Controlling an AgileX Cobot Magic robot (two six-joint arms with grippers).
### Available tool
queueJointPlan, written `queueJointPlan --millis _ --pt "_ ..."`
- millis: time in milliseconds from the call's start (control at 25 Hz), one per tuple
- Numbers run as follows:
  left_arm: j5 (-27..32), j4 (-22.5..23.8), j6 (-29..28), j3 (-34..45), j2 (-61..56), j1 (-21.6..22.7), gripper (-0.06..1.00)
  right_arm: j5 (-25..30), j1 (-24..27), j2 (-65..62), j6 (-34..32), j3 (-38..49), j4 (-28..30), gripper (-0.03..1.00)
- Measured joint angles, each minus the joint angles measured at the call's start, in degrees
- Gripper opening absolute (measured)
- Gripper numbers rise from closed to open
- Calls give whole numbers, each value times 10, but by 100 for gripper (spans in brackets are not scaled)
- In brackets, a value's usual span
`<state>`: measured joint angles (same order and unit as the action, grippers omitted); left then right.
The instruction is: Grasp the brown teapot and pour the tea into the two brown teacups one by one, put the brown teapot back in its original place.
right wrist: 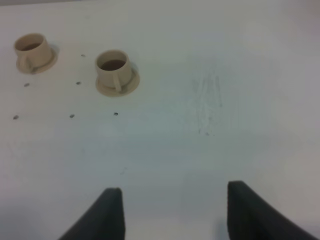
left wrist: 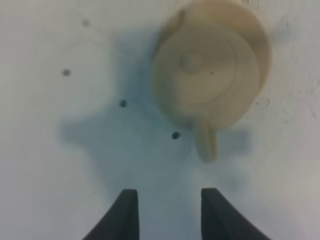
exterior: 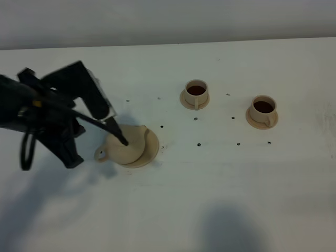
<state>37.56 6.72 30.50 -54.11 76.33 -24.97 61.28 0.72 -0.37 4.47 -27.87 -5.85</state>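
Nearest, on the white table (exterior: 220, 199), sits the brown teapot (exterior: 123, 145) on its wide saucer (exterior: 151, 149), with the left gripper (left wrist: 167, 212) hanging just above and beside it, jaws parted and grasping nothing. Farther back stand the two brown teacups, one (exterior: 196, 92) toward the middle and one (exterior: 262, 108) to the right, each on a small saucer and holding dark tea. Seen from its wrist camera, right gripper (right wrist: 172, 212) partly open and empty over bare table, well apart from the cups.
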Motion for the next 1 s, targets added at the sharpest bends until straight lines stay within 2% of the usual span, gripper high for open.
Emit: queueJointPlan --millis 200,560,720,1000 --pt "34 0 -23 0 -118 0 36 0 0 0 0 0 0 45" --pt "43 0 -45 0 -340 0 31 0 0 0 0 0 0 45" --pt "58 0 -101 0 -393 0 28 0 0 0 0 0 0 45" --pt "147 0 -199 0 -445 0 26 0 0 0 0 0 0 45"
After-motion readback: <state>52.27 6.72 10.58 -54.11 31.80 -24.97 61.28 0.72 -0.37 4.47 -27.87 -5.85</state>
